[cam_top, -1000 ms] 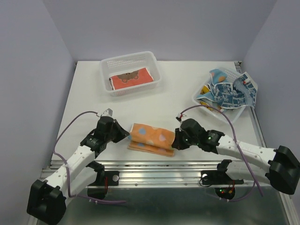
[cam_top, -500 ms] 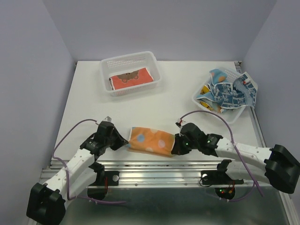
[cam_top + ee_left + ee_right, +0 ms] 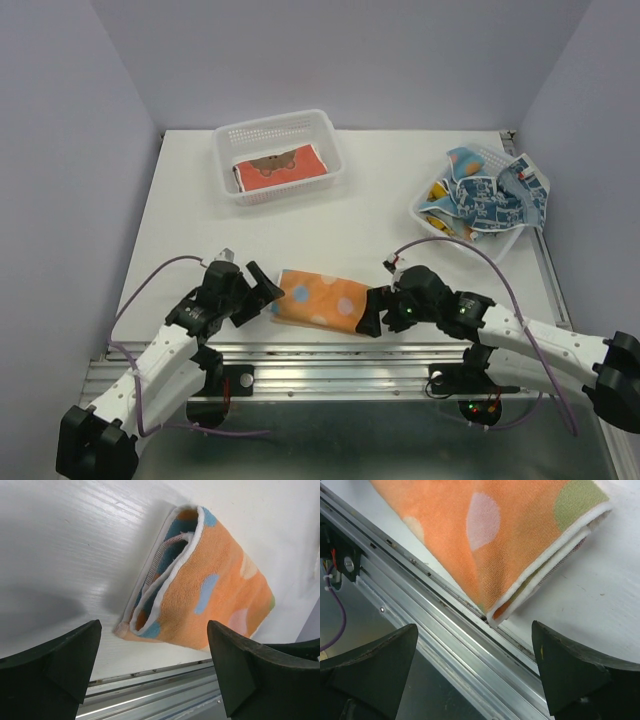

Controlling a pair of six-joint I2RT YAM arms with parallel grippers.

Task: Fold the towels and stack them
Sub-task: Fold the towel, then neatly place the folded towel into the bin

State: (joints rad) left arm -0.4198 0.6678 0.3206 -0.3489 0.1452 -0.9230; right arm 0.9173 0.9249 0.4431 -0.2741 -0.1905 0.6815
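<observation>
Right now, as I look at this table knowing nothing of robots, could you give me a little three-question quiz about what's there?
1. True or false: the left hand and the right hand are both clamped on the orange dotted towel.
2. Where is the red towel? A: in the far-left basket. B: on the bare table. C: in the right hand.
3. Which basket holds towels not yet folded, and what colour are they?

Key
1. False: both hands stand open, and the folded towel lies on the table between them.
2. A.
3. The right basket: crumpled blue towels.
</observation>
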